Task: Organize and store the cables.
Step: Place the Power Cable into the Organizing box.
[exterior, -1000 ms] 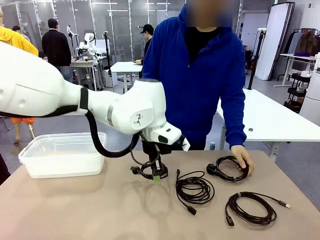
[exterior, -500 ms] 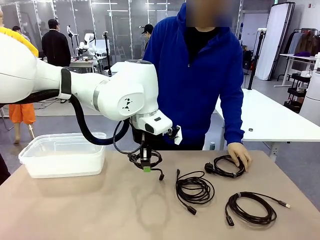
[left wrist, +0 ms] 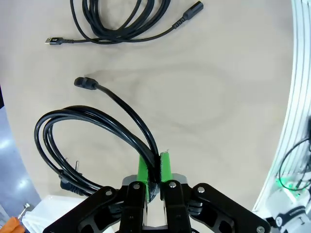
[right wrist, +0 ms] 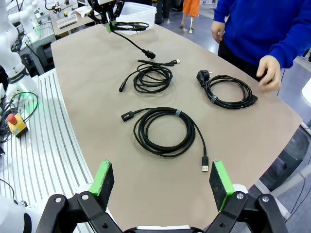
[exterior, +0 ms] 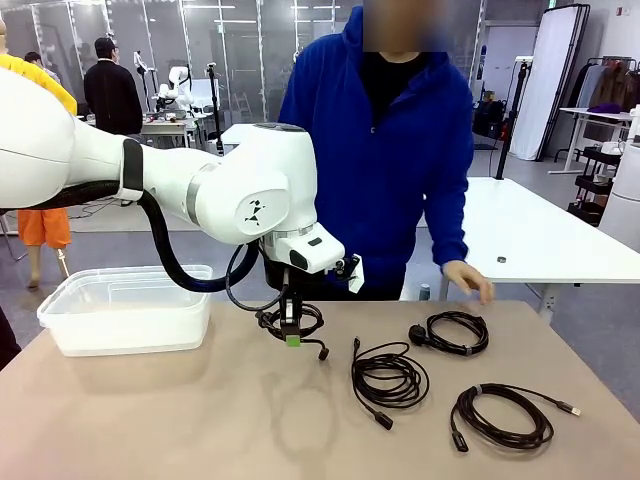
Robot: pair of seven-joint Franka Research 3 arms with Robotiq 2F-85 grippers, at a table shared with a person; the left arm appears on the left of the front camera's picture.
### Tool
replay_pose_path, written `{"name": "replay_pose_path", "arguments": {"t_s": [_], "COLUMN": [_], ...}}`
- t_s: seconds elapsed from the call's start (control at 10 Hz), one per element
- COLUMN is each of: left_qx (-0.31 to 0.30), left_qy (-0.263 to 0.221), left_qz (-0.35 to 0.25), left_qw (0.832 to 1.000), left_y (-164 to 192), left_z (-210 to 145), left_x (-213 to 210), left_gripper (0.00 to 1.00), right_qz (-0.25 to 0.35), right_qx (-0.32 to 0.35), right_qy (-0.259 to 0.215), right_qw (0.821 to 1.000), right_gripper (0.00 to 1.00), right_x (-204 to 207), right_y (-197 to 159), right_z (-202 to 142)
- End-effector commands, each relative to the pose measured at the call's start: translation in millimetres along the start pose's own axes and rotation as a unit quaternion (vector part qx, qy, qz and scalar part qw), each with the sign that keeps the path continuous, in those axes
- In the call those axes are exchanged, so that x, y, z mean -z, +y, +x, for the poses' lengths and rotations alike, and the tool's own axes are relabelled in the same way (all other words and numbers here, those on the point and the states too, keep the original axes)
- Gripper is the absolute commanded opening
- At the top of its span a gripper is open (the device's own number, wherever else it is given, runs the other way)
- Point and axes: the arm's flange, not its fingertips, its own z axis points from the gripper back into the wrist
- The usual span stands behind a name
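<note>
Spanning everything, the beige tabletop [exterior: 150,420] carries a clear plastic bin [exterior: 125,310] (left end); the right gripper [right wrist: 162,179] gapes empty, the left gripper [exterior: 292,338] clamps one coiled black cable [exterior: 303,322] beside the bin, and three more black coils [exterior: 390,378] lie rightward.

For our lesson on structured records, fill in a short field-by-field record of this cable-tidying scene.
Left gripper: shut on held cable, above the table
Right gripper: open, empty
Lying on table: middle coil, plug-ended coil, silver-tipped coil
Bin: clear plastic, empty, robot's left side
Person's hand: at far edge, touching no cable
</note>
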Motion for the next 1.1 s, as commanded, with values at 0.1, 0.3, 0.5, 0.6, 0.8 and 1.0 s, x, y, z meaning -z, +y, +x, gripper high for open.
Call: {"name": "replay_pose_path", "arguments": {"t_s": [0.1,0.3,0.5,0.6,0.8,1.0], "left_qx": [-0.001,0.007,-0.001,-0.011,-0.029,-0.038], "left_qy": [-0.014,-0.063,-0.075,-0.081,-0.083,-0.087], "left_qz": [0.013,0.059,0.109,0.131,0.168,0.173], "left_qw": [1.0,0.996,0.991,0.988,0.982,0.98], "left_y": [9.2,18.1,19.1,21.6,29.3,33.8], "left_z": [-18.1,-70.1,-116.6,-143.9,-202.0,-253.5], "left_x": [-16.4,-62.1,-84.7,-94.3,-113.6,-121.3], "left_gripper": [0.11,0.11,0.11,0.11,0.11,0.11], "right_qz": [-0.001,-0.001,-0.001,-0.001,-0.001,-0.001], "right_qx": [0.002,0.002,0.002,0.002,0.002,0.002], "right_qy": [-0.007,-0.007,-0.007,-0.007,-0.007,-0.007], "right_qw": [1.0,1.0,1.0,1.0,1.0,1.0], "right_gripper": [1.0,1.0,1.0,1.0,1.0,1.0], "right_x": [-0.6,-0.6,-0.6,-0.6,-0.6,-0.6], "right_y": [-0.7,-0.7,-0.7,-0.7,-0.7,-0.7], "right_z": [3.1,3.1,3.1,3.1,3.1,3.1]}}
